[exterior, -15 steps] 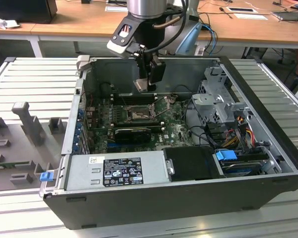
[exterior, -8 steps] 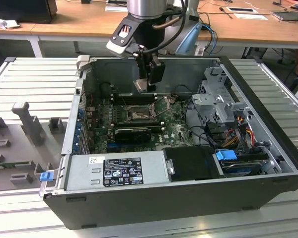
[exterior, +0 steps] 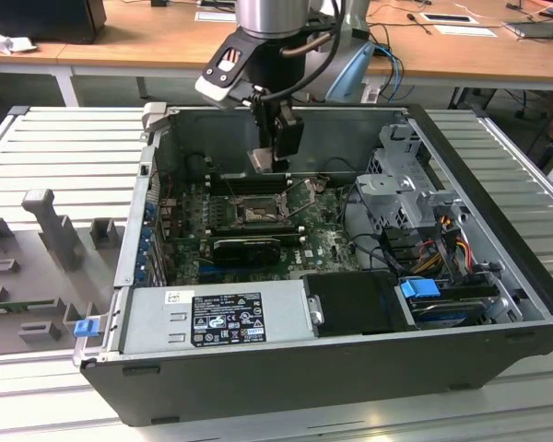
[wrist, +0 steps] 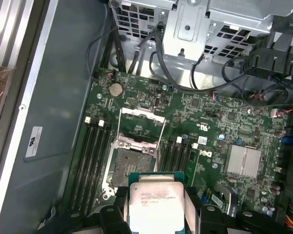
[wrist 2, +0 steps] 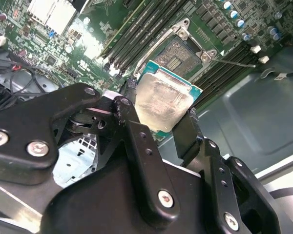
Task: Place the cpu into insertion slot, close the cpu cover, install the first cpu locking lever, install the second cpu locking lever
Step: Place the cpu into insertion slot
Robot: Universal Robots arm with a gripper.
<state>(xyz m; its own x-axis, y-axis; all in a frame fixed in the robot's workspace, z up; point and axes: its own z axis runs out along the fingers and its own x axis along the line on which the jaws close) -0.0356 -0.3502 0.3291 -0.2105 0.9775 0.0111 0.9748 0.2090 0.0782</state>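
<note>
My gripper (exterior: 275, 152) hangs inside the open computer case, shut on the cpu (exterior: 261, 160). It holds the chip by two opposite edges, a short way above the motherboard. The silver top face of the cpu (wrist 2: 167, 102) shows between the black fingers (wrist 2: 188, 131) in both wrist views; the first wrist view has the cpu (wrist: 154, 204) just short of the insertion slot (wrist: 129, 165). That insertion slot (exterior: 254, 214) lies open with its dark pin field bare. The cpu cover (wrist: 140, 127) stands swung up at the slot's right side in the exterior view. A thin locking lever (wrist 2: 236, 63) sticks out beside the insertion slot (wrist 2: 178, 52).
Long black memory slots (wrist: 93, 156) flank the socket. A black graphics card (exterior: 247, 247) lies in front of it, a grey power supply (exterior: 217, 318) nearer the camera, and a metal drive cage (exterior: 401, 180) with cables on the exterior view's right. Grey fixtures (exterior: 46, 221) stand outside the case.
</note>
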